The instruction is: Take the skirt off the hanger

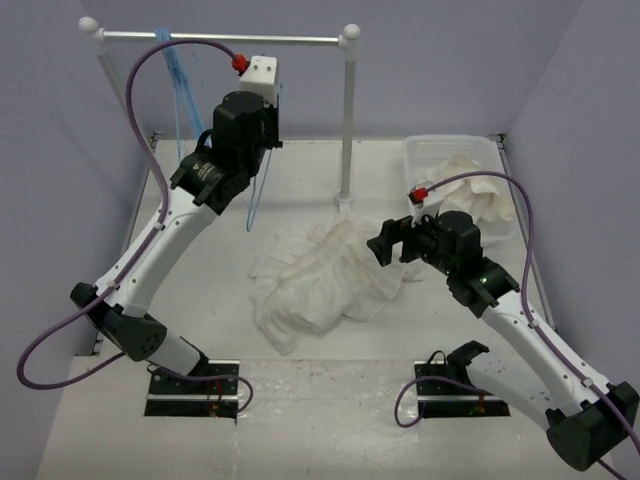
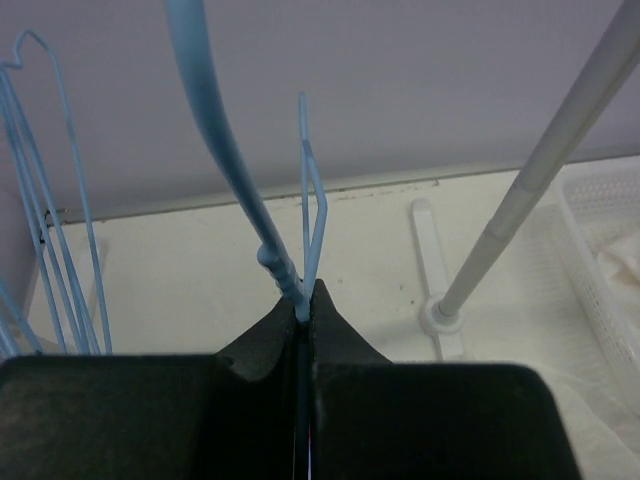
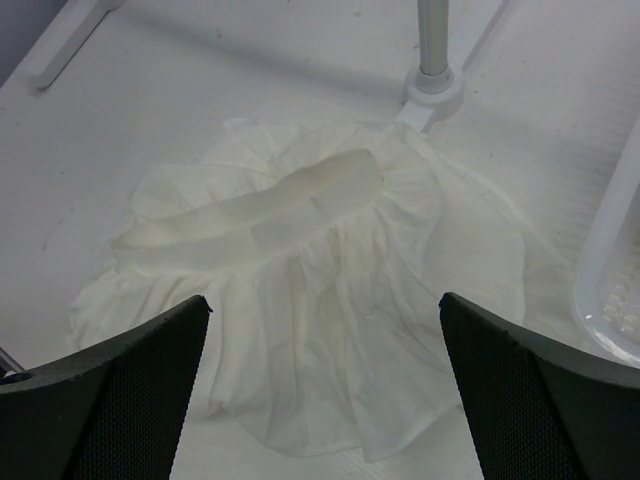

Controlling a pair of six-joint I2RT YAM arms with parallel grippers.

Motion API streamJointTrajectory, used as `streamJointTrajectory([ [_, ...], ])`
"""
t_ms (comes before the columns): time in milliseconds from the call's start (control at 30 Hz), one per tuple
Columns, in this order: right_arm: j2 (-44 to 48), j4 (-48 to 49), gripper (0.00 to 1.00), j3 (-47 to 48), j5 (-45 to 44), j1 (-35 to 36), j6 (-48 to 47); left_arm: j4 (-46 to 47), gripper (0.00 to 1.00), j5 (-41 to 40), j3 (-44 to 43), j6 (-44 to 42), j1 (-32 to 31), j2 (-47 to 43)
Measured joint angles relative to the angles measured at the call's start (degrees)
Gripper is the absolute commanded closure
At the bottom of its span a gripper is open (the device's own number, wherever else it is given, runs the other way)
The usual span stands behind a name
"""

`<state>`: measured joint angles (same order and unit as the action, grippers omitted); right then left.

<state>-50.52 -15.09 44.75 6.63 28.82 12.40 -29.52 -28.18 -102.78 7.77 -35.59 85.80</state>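
The skirt [image 1: 318, 278] lies in a loose white heap on the table, free of any hanger; the right wrist view shows its gathered waistband [image 3: 270, 205] on top. My right gripper [image 3: 325, 310] hovers open high above the skirt's right part, with nothing between its fingers [image 3: 150, 375]. My left gripper [image 2: 308, 300] is raised near the rail and shut on the thin light-blue wire hanger [image 2: 316, 215]. That hanger [image 1: 258, 205] hangs bare below the gripper.
Several more blue hangers [image 2: 50, 250] hang on the rail [image 1: 220, 39] at the left. The rack's right pole [image 1: 349, 130] and its base [image 3: 432, 92] stand just behind the skirt. A white basket [image 1: 430, 150] with an off-white cloth [image 1: 475, 185] sits back right.
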Motion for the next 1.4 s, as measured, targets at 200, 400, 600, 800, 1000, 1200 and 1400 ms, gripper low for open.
streamJointTrajectory([
  [200,0.72,0.02,0.01,-1.42,-2.1,0.0,-0.02,5.44,1.0,1.27,-4.5,-3.21,1.09,3.43],
  [400,0.63,-0.04,0.01,-2.84,-3.8,0.0,-0.17,9.27,1.0,2.01,-14.08,-5.57,1.97,9.07],
  [600,0.72,-0.04,0.01,-2.84,-4.96,0.0,-0.57,9.66,1.0,3.1,-18.49,-5.88,5.07,15.28],
  [800,1.16,-0.42,0.01,-2.91,-6.12,0.0,-0.74,9.01,1.0,4.24,-19.3,-5.46,7.21,19.5],
  [1000,2.71,-0.39,0.01,-3.04,-6.14,0.0,-0.85,9.09,1.0,4.09,-19.19,-5.44,7.45,19.3],
  [1200,2.78,-0.37,0.01,-3.04,-6.19,0.0,-0.87,8.94,1.0,2.05,-19.19,-5.46,8.74,16.94],
  [1400,2.78,-0.46,0.01,-3.04,-7.37,0.0,-1.09,8.44,1.0,2.12,-17.09,-4.39,15.45,14.8],
])
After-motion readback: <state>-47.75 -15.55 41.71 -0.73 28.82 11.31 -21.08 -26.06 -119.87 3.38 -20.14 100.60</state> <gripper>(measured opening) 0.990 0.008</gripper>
